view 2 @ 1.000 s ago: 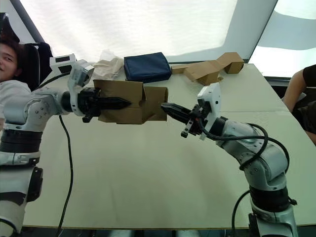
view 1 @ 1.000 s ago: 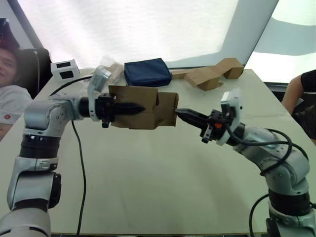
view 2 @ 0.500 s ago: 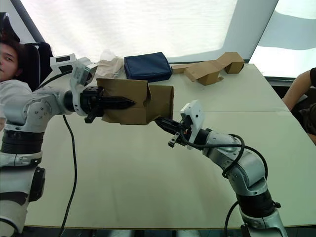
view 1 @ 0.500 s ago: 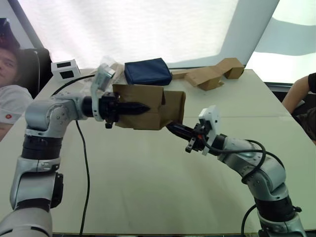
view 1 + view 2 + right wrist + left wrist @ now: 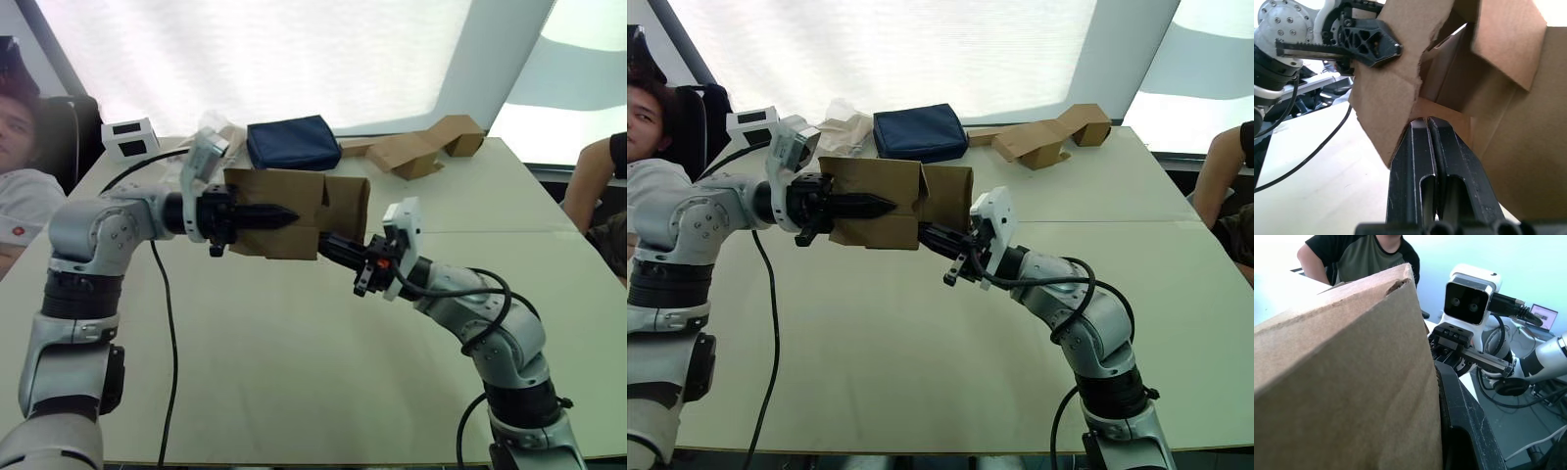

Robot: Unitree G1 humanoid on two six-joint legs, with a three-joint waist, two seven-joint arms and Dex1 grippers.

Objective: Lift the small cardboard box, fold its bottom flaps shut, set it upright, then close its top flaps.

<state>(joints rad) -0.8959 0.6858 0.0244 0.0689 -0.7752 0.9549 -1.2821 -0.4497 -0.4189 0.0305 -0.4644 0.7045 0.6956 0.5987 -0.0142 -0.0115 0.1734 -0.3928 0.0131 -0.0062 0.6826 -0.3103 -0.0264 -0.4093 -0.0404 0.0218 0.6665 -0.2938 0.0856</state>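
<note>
Your right gripper (image 5: 939, 238), fingers pressed together, had swung left under the small cardboard box (image 5: 896, 204), against its bottom flaps. Your left gripper (image 5: 862, 205) stayed clamped on the box, so folding had begun.

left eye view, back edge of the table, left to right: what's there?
White box with black panels → navy pouch → folded brown cardboard pieces.

box (image 5: 294, 213): plain brown corrugated cardboard, unprinted | pose: hanging in the air above the table, lying on its side, long axis running left to right | state: end toward the robot's right standing open | flaps (image 5: 1508, 44): sticking out loose around that open end, not folded shut
</note>
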